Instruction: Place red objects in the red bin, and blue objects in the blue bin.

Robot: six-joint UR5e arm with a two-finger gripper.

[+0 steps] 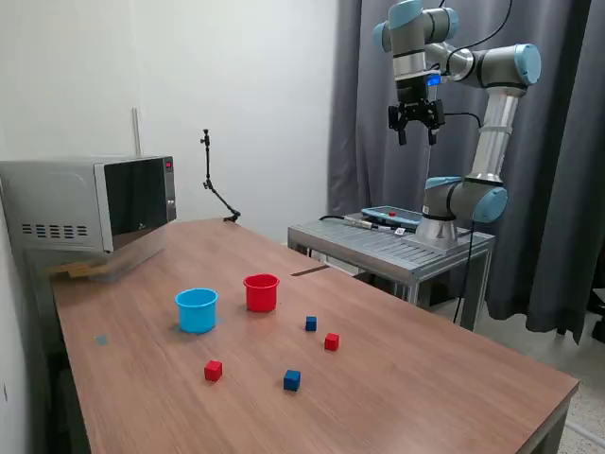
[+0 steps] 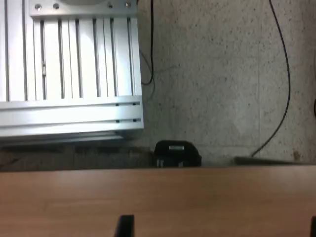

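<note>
While arm held gripper [image 1: 416, 121] high above aluminium stand [image 1: 378, 242], well clear of table [image 1: 444, 378], fingers stood spread, gripping nothing. Blue cup [image 1: 197, 310] and red cup [image 1: 261, 292] sat side by side. Red cubes [image 1: 214, 371] [image 1: 332, 342] and blue cubes [image 1: 292, 380] [image 1: 311, 323] lay loose on tabletop near cups.

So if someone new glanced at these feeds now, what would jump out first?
Probably the hand, raised high above its metal stand, fingers apart, holding nothing. Then, on the wooden table, the red cup beside the light blue cup, with two red cubes and two blue cubes scattered in front.
</note>
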